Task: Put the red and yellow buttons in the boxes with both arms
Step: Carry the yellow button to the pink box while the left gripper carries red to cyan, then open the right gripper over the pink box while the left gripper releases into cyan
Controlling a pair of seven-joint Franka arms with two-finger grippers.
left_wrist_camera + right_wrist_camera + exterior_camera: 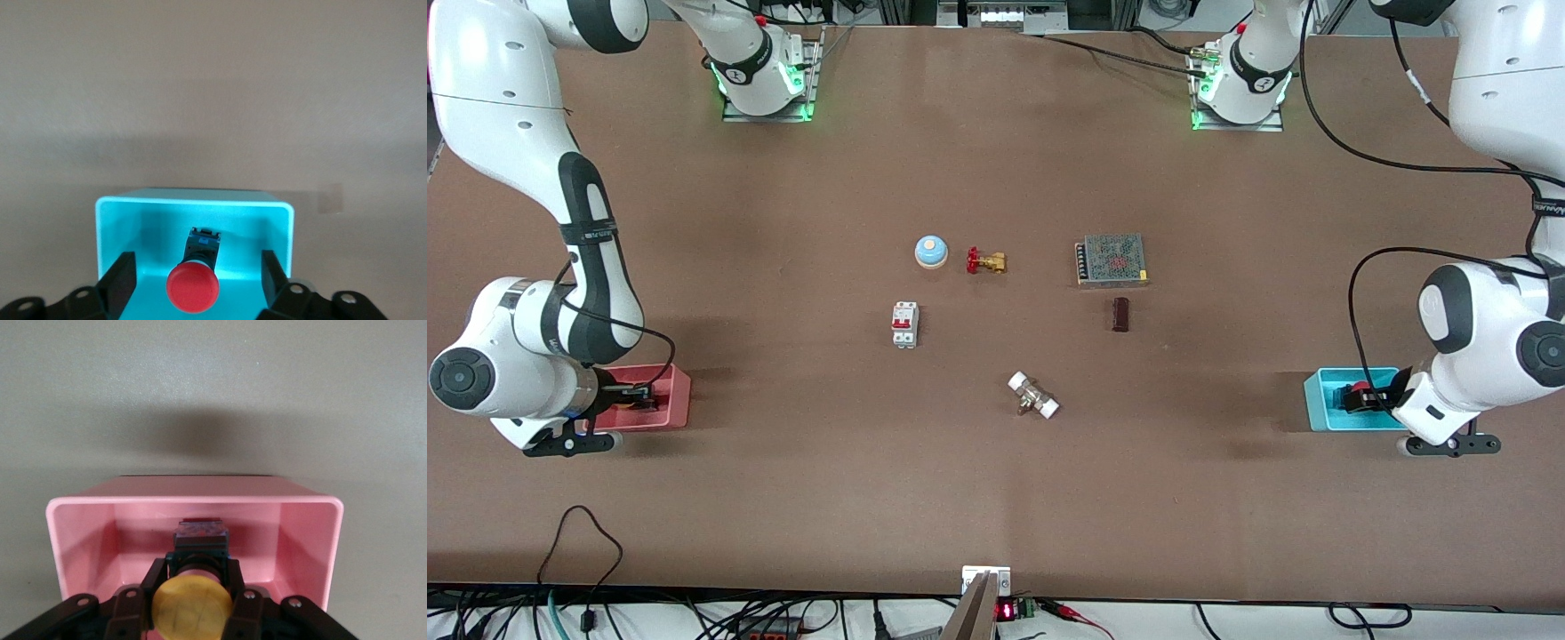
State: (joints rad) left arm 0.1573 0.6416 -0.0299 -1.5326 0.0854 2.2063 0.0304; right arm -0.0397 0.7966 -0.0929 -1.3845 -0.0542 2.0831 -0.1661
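Observation:
The red button (193, 285) lies in the cyan box (193, 202), which stands at the left arm's end of the table (1325, 400). My left gripper (197, 259) is open with its fingers (120, 277) on either side of the button, apart from it. The button also shows in the front view (1358, 396), next to the left gripper (1383, 397). My right gripper (195, 568) is shut on the yellow button (192, 607) inside the pink-red box (193, 500), which stands at the right arm's end of the table (676, 400). In the front view the right gripper (636, 396) covers the yellow button.
In the middle of the table lie a blue-and-white bell (930, 252), a brass valve with a red handle (986, 261), a grey mesh-topped power supply (1111, 260), a dark block (1120, 314), a white circuit breaker (904, 324) and a white-ended fitting (1033, 395).

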